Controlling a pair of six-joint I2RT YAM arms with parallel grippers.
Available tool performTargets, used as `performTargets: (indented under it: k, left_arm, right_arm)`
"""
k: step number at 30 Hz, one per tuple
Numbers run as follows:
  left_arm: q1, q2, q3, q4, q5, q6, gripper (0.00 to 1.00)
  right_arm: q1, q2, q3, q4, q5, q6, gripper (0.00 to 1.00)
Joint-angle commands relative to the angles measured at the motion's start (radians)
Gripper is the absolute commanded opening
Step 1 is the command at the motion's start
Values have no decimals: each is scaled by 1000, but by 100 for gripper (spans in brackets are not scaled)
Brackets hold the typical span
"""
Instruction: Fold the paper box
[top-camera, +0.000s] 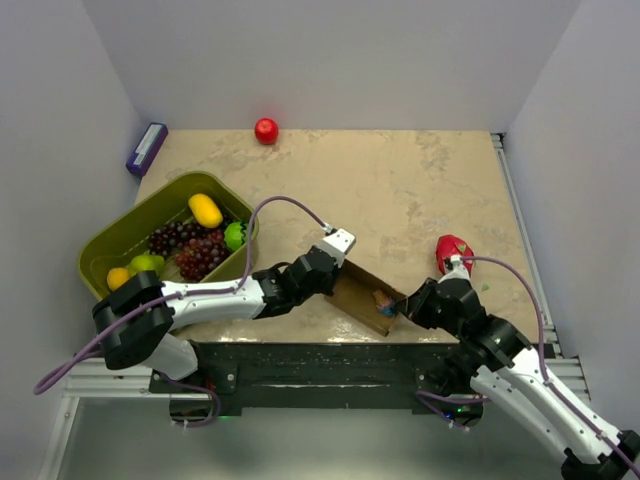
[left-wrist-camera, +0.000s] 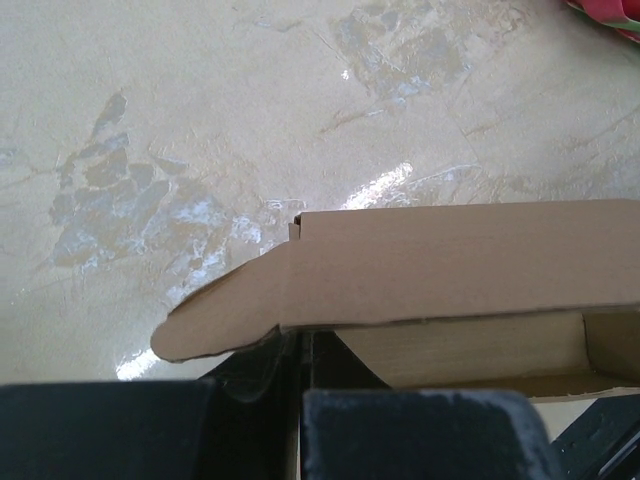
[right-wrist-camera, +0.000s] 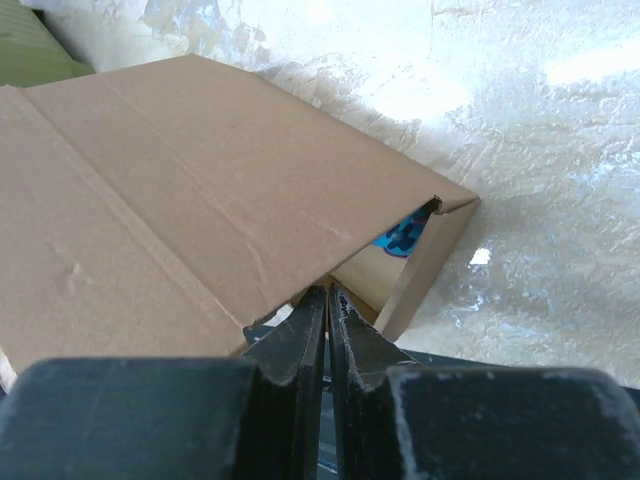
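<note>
I see the paper box (top-camera: 360, 293) lying on the counter (top-camera: 400, 190), close to the near edge, right between my two arms. The left end effector (top-camera: 337, 270) is at the box's far left end. In the left wrist view its fingers (left-wrist-camera: 400, 430) are pressed tight together, and a thin strip of brown card shows between them, so it is holding the box there. One long side wall with a rounded flap crosses just above those fingers. The right end effector (top-camera: 403, 309) is at the other end of the box. In the right wrist view its fingers (right-wrist-camera: 300, 340) are almost touching, with only a thin dark line between them. Their tips sit at the edge of the card, under a big flat panel. I cannot tell if any card is caught between them. The box is long and thin. Its long way runs at a slant, from the far left down to the near right, and its open side faces up.
</note>
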Motion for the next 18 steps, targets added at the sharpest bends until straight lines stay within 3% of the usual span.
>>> performTargets:
  k: [1,3,6,9,13,18]
  left_arm:
    - [5,11,26,-4,-29,9,0]
    - [4,20,18,2,-58,12,0]
    - [-2,36,-8,11,-109,13,0]
    - [-7,48,-24,22,-135,9,0]
    - [-16,52,-41,26,-160,-1,0]
    - [-35,54,-60,32,-176,-16,0]
  right_arm:
    - [3,16,35,74,28,14,11]
    - [3,15,69,-47,85,25,14]
    - [2,12,151,-196,114,39,36]
    - [3,22,213,-310,123,52,50]
    - [2,68,288,-413,183,65,60]
    - [3,79,304,-335,223,100,60]
